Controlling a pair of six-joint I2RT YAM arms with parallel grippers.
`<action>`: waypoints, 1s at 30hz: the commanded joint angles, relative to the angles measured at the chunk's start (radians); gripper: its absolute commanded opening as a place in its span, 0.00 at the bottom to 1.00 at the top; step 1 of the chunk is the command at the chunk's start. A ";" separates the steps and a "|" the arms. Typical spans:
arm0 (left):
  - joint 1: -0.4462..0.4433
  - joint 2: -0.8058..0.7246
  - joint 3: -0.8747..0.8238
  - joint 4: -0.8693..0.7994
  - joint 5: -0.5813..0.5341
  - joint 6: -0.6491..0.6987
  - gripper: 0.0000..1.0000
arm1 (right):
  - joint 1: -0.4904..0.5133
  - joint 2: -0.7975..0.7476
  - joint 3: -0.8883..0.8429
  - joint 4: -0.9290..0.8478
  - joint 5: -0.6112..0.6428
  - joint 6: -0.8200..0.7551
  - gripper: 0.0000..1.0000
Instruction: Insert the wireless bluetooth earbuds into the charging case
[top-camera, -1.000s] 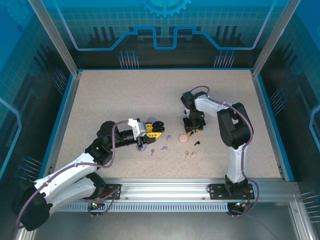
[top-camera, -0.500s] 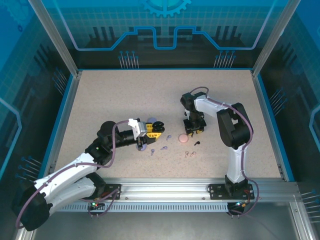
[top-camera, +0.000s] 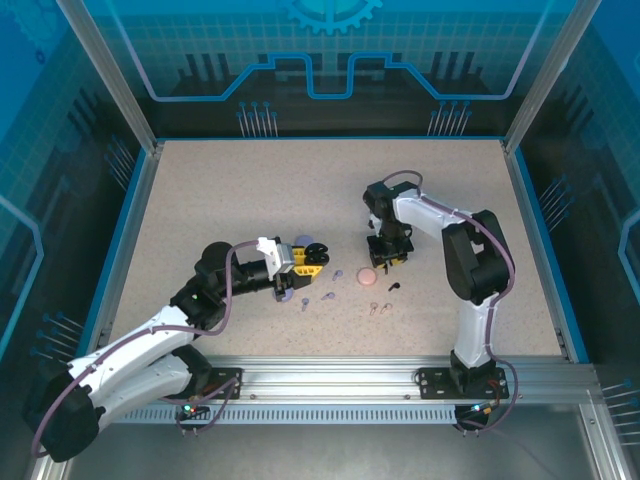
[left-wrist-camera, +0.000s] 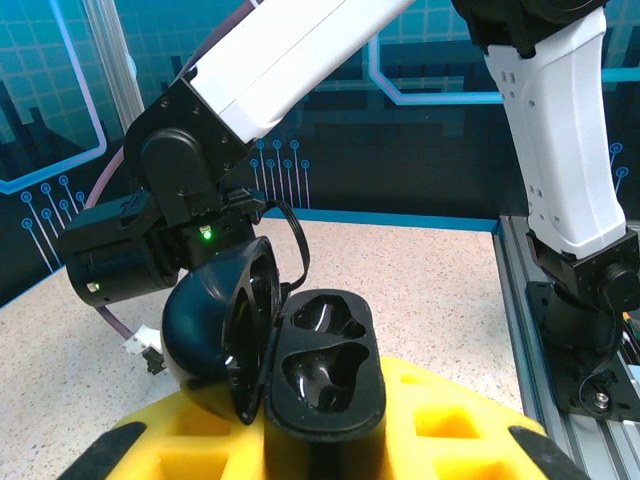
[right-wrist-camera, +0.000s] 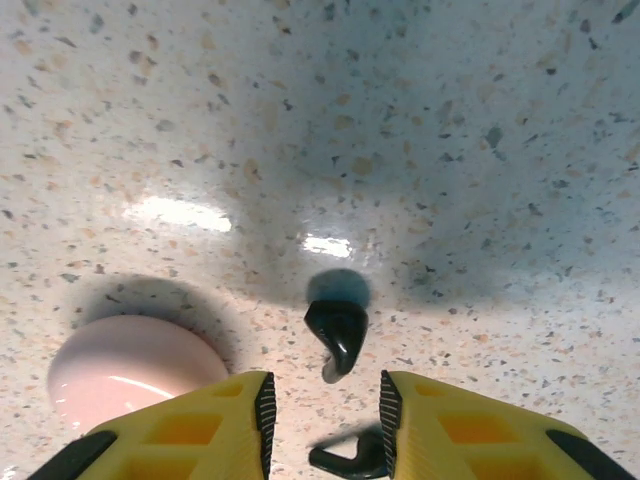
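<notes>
My right end effector (right-wrist-camera: 322, 410) hangs spread over a black earbud (right-wrist-camera: 337, 335) on the table (right-wrist-camera: 480, 120), gripping nothing; my left end effector (top-camera: 308, 258) pinches the open black charging case (left-wrist-camera: 325, 375), both wells empty. I judge no earbud inserted yet; lavender earbuds (top-camera: 327, 296) lie loose nearby

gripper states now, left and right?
Left gripper: shut on the open black charging case.
Right gripper: open, over a black earbud.

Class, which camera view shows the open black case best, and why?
The left wrist view: the black case sits close up, lid open, both wells visibly empty. The top view shows it as a small dark shape at the left claw, with no inside detail.
</notes>
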 joint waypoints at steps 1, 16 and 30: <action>-0.009 -0.019 -0.004 -0.002 -0.010 0.028 0.11 | -0.012 -0.008 -0.013 0.007 -0.040 0.031 0.35; -0.009 -0.023 -0.003 -0.007 -0.011 0.029 0.11 | -0.012 0.061 0.007 0.013 0.000 0.046 0.33; -0.009 -0.023 -0.004 -0.008 -0.010 0.029 0.11 | -0.012 0.094 0.027 0.028 0.031 0.051 0.29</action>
